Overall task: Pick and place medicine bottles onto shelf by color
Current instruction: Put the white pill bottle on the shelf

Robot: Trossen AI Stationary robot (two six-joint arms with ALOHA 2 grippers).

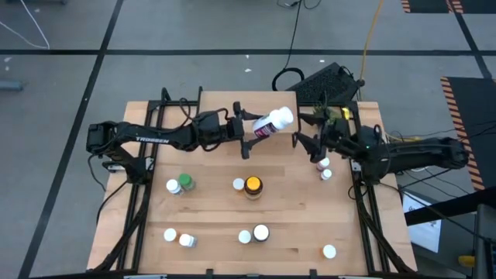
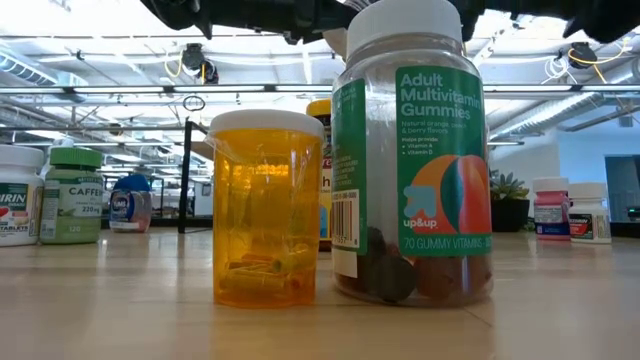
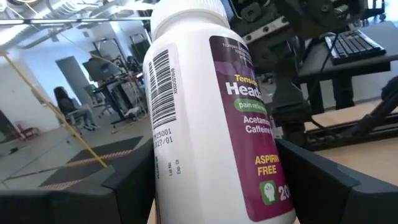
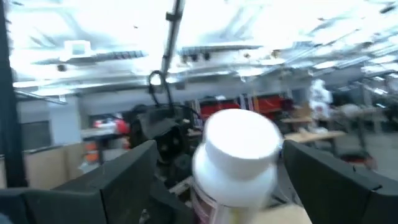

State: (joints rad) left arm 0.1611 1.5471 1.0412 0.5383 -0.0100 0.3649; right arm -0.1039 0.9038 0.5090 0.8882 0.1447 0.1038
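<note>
A black mesh-like object lies on the grey floor at about one o'clock from the wooden counter, just past its far edge, with a black cable running away from it toward twelve. A yellow cable trails off at one o'clock, and black-and-orange hazard tape marks the floor at two o'clock. In the room beyond, a person sits at a desk, and a small potted plant stands far back on the counter.
</note>
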